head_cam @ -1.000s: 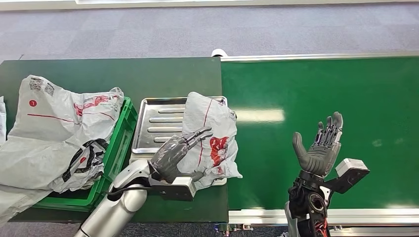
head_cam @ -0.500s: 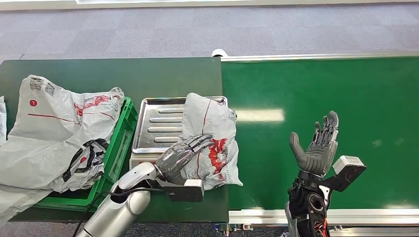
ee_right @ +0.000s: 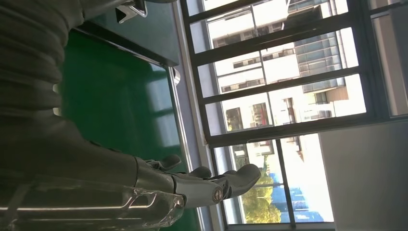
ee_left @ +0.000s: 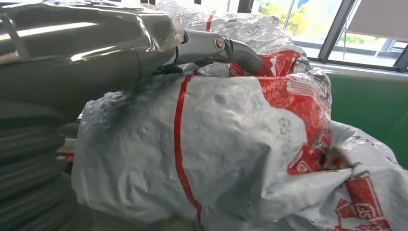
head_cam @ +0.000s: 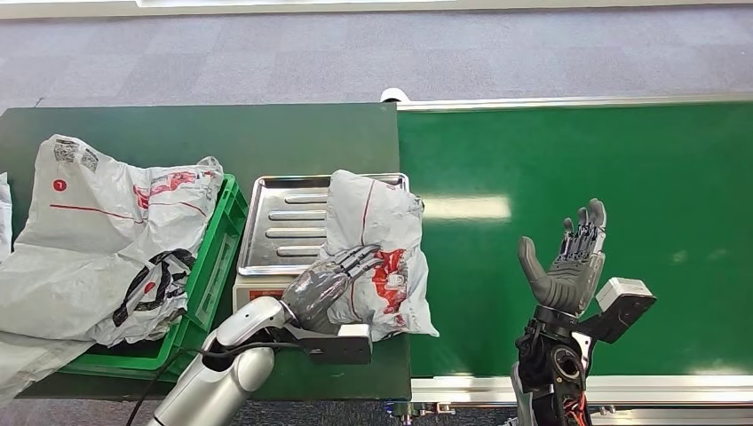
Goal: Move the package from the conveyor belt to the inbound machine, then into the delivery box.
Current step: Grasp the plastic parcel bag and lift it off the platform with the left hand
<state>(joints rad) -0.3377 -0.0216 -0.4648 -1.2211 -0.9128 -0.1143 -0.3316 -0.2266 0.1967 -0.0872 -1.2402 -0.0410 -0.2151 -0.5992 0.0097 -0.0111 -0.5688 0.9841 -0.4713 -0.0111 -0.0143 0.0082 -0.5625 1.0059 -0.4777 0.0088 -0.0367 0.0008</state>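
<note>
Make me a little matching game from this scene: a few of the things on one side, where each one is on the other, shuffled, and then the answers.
Things:
1. package
2. left hand
3. right hand
4. green crate

Places or states:
A. raised over the conveyor belt, fingers apart, holding nothing
B. lying on the metal tray
C. beside the tray, with grey bags heaped in it
D. resting on the package

Pairs: 1-B, 2-D, 3-A, 4-C
</note>
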